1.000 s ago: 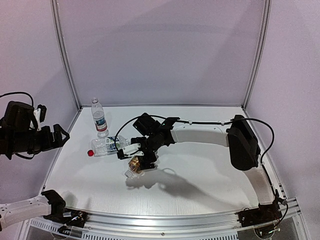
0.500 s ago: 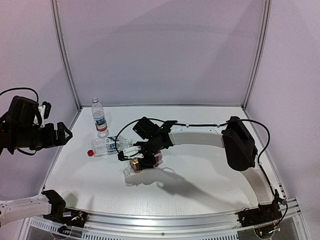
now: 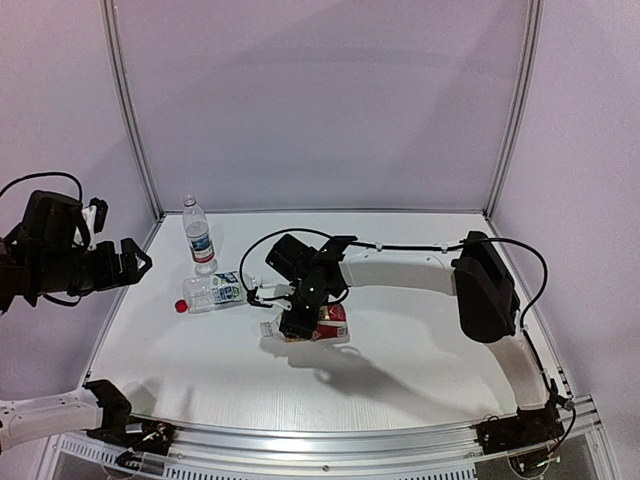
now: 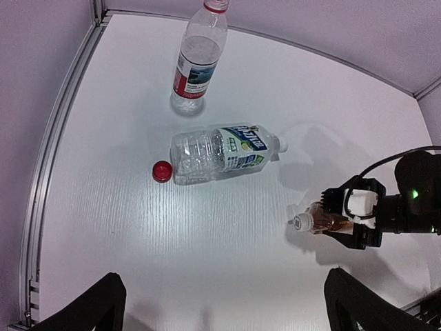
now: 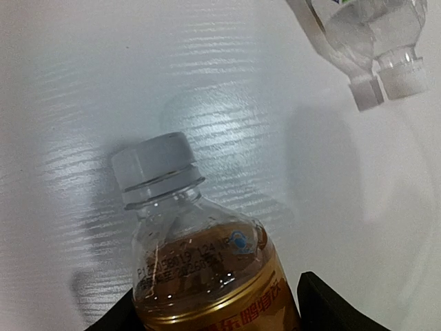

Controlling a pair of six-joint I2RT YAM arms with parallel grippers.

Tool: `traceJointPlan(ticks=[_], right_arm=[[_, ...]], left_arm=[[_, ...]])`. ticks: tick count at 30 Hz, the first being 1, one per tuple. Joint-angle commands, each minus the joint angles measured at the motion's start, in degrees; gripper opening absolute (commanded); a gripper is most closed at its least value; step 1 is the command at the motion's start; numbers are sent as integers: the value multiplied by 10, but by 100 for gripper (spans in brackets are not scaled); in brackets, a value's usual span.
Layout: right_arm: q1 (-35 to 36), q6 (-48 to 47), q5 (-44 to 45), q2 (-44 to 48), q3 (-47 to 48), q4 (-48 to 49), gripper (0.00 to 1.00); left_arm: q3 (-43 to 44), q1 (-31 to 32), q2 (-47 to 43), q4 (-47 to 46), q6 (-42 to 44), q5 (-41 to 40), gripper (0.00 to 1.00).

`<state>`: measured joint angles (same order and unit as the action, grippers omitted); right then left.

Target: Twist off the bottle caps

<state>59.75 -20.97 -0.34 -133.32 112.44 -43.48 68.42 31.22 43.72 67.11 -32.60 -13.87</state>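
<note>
Far left: clear bottle (image 3: 198, 238), blue-white-red label, upright. Nearer, second clear bottle (image 3: 215, 291), green-blue label, on its side, white cap (image 4: 279, 143) on. Red cap (image 3: 181, 306) lies loose at its base. Centre: amber bottle (image 5: 207, 269) sideways, whitish cap (image 5: 153, 169) on.

A white table (image 3: 400, 360) sits inside pale lilac walls (image 3: 330, 100) with silver metal corner posts (image 3: 130, 110).

Laboratory robot test cell: white tabletop (image 3: 430, 365) enclosed by plain panels (image 3: 320, 100) on aluminium posts (image 3: 131, 120) (extruded rail (image 3: 350, 440) along the near edge).
</note>
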Motion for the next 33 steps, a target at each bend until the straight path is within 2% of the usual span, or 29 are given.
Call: traceJointPlan(ticks=[1, 4, 8, 9, 12, 16, 22, 27, 33], right_arm=[[5, 202, 70, 27, 26, -75, 73], [5, 282, 74, 39, 13, -92, 77], [5, 297, 47, 92, -61, -44, 97], [5, 289, 44, 108, -79, -27, 99], [3, 253, 36, 140, -96, 2, 99], [-18, 201, -4, 157, -91, -6, 99], [-62, 101, -138, 204, -184, 52, 99], [-65, 20, -164, 201, -236, 90, 99], [-73, 6, -156, 164, -239, 117, 99]], left_arm=[[-26, 5, -5, -40, -7, 0, 99], [-39, 8, -8, -52, -15, -8, 99], [-49, 12, -11, -60, -23, -16, 99], [-49, 12, -10, -60, -23, -19, 99], [-48, 13, -10, -59, -22, -26, 99], [-40, 13, -5, -60, -18, -29, 99], [-35, 13, -6, -77, -4, -20, 99], [-19, 14, 7, -78, 2, -17, 99], [-7, 14, 28, -74, 8, -16, 99]])
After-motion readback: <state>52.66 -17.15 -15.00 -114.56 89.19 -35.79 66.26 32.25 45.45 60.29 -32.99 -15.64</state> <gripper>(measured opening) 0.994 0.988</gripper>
